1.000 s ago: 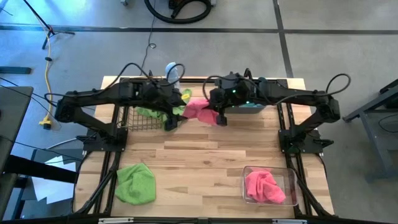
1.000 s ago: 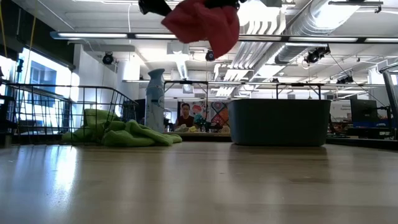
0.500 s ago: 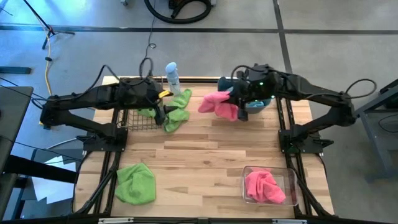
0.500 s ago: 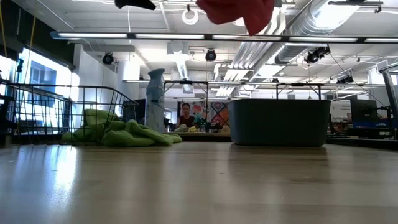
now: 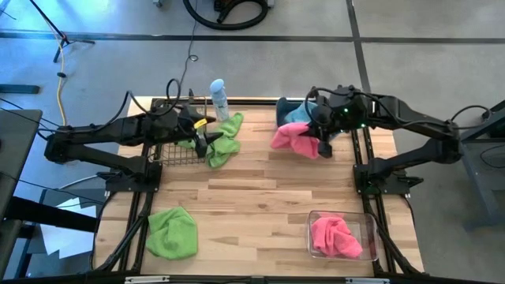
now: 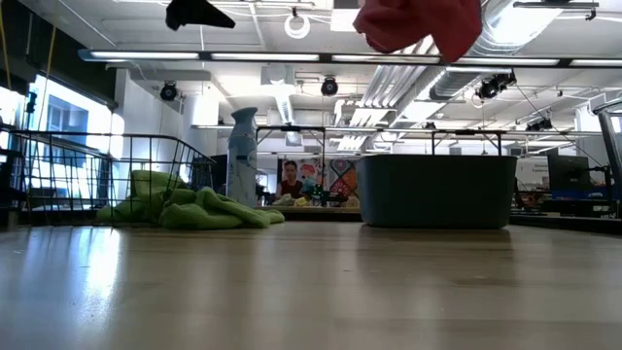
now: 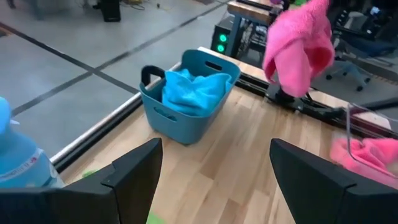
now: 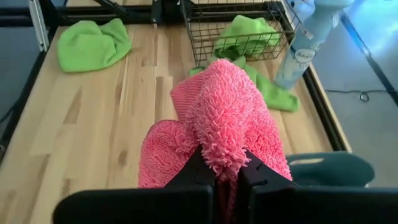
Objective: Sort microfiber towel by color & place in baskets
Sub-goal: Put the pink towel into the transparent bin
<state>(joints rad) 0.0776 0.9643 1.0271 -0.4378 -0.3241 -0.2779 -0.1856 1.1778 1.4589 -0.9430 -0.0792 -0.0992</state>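
Observation:
My right gripper [image 8: 229,179] is shut on a pink towel [image 5: 293,138], which hangs in the air beside the grey-blue tub [image 5: 293,111] at the far right. A light blue towel [image 7: 191,89] lies in that tub. My left gripper [image 7: 214,180] stands open and empty above the black wire basket [image 5: 172,150] at the far left. Green towels [image 8: 247,30] lie in the basket, and one green towel [image 5: 226,142] hangs out over its rim onto the table. Another green towel [image 5: 172,231] lies flat at the near left. A pink towel [image 5: 335,237] sits in the clear box [image 5: 371,229]. My right gripper pinches a bunched-up fold of the pink towel [image 8: 224,163] between its two fingers [image 8: 200,169]. The fingers slant down, coming from the table's right side. The towel is lifted clear of the table and hangs slack past the fingertips [image 6: 418,24].
A white-and-blue spray bottle [image 5: 218,96] stands upright at the far edge, next to the wire basket. Bare wood lies across the table's middle and near side [image 5: 252,205]. In the low view a person shows in the room beyond the table [image 6: 289,180].
My right gripper has carried the pink towel toward the table's right edge and somewhat up, from the far middle to beside the tub; the towel stays hanging clear. My left gripper has drawn back toward the left edge, over the wire basket, still open.

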